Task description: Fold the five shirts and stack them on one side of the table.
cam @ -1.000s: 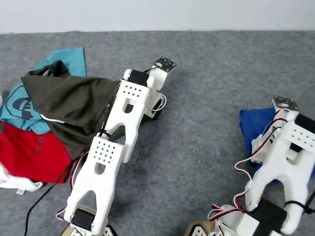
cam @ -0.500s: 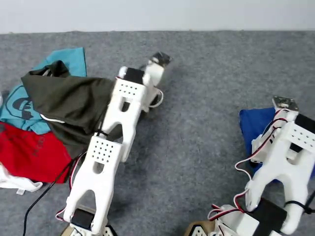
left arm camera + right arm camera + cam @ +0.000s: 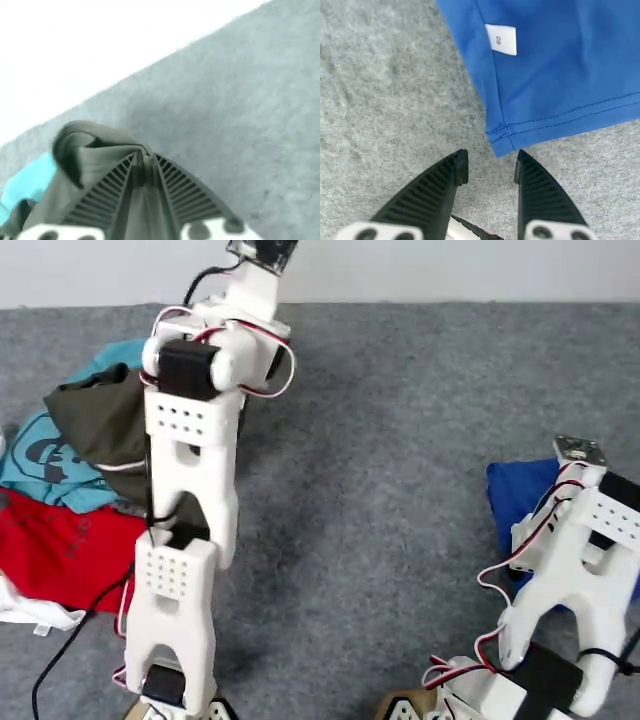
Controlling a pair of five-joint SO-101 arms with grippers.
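My left gripper (image 3: 143,158) is shut on a fold of the dark olive shirt (image 3: 82,147), which hangs from it above the grey table. From above, the left arm (image 3: 190,390) stands tall over the shirt pile, partly covering the olive shirt (image 3: 95,425). A teal shirt (image 3: 40,460), a red shirt (image 3: 60,555) and a white shirt (image 3: 30,612) lie crumpled under and beside it. The folded blue shirt (image 3: 560,65) lies at the table's right side. My right gripper (image 3: 490,167) is open, just off that shirt's corner.
The grey felt table (image 3: 400,440) has free room in its middle and back. A black cable (image 3: 60,670) runs along the front left by the left arm's base. The right arm (image 3: 575,540) covers part of the blue shirt (image 3: 515,490).
The left arm has risen and swung back toward the pile's far side, taking the olive shirt's edge up with it. The right arm has not moved.
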